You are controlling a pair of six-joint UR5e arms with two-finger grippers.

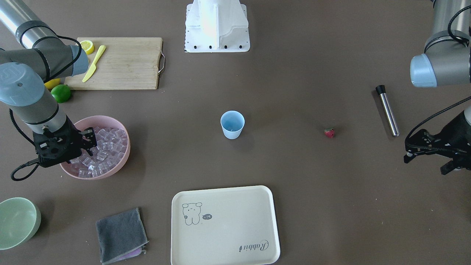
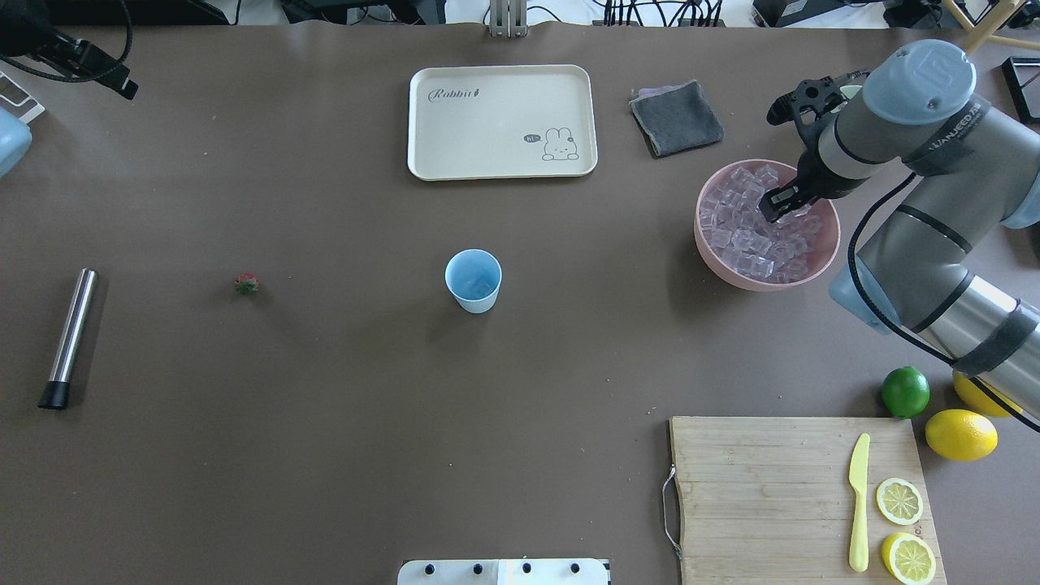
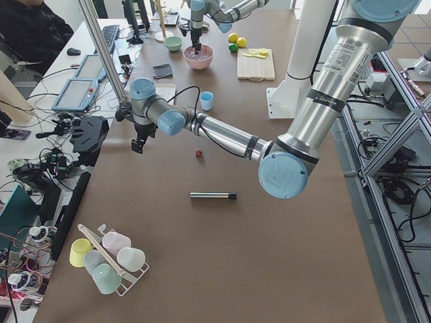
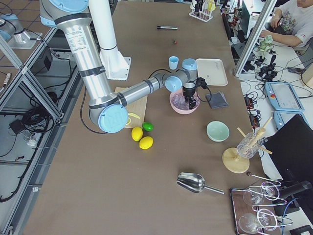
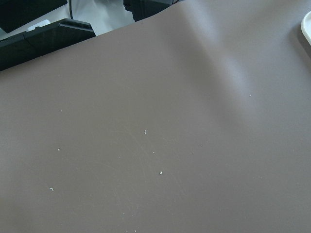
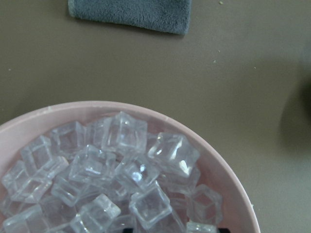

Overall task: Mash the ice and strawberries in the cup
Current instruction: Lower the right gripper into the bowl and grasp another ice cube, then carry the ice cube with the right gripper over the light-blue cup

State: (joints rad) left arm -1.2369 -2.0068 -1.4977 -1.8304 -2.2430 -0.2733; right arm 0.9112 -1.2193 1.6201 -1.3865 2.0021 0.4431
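The pale blue cup stands upright mid-table, also in the overhead view; a faint glassy shape shows at its bottom. The small red strawberry lies alone on the table. The ice fills the pink bowl. My right gripper is down among the cubes, jaws apart, fingertips just at the wrist view's lower edge. My left gripper hovers open and empty over bare table, away from the strawberry.
A steel muddler with a black tip lies near the left arm. A cream tray, grey cloth, green bowl, cutting board with knife and lemon, and a lime surround the pink bowl.
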